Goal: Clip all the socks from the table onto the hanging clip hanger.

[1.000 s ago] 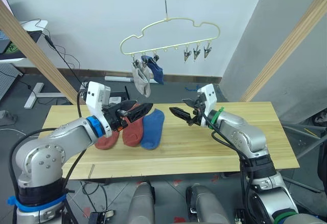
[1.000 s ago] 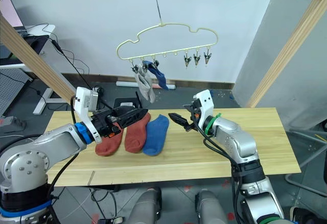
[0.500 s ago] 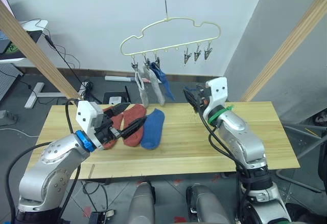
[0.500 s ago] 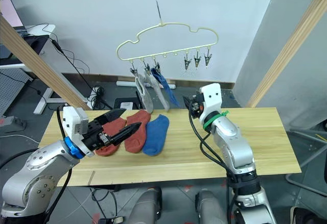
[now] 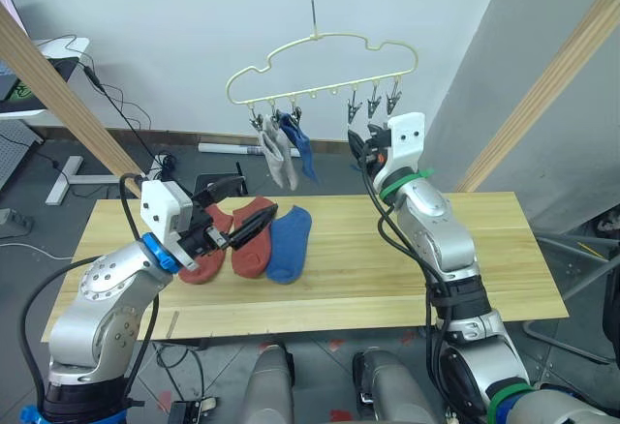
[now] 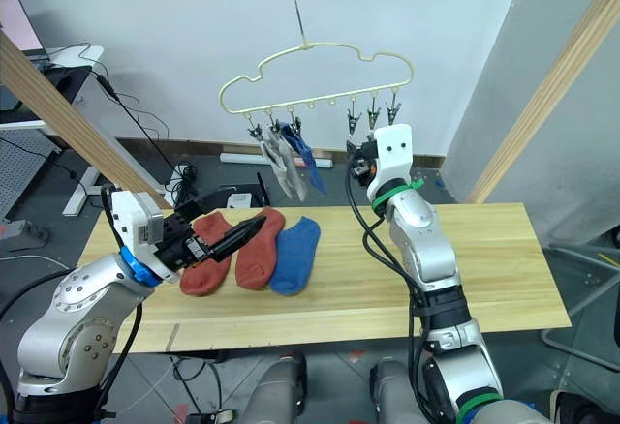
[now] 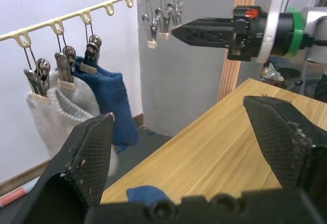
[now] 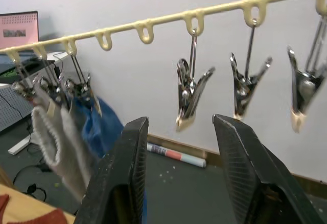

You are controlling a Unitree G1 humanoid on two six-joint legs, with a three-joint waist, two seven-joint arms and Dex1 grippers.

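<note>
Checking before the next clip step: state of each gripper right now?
Left gripper: open, holding nothing, above the table near the rust-red socks.
Right gripper: open, empty, raised just below an empty clip on the clip hanger.

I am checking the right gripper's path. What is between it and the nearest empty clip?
Nothing: in the right wrist view the right gripper, open, faces the clip across bare air.
</note>
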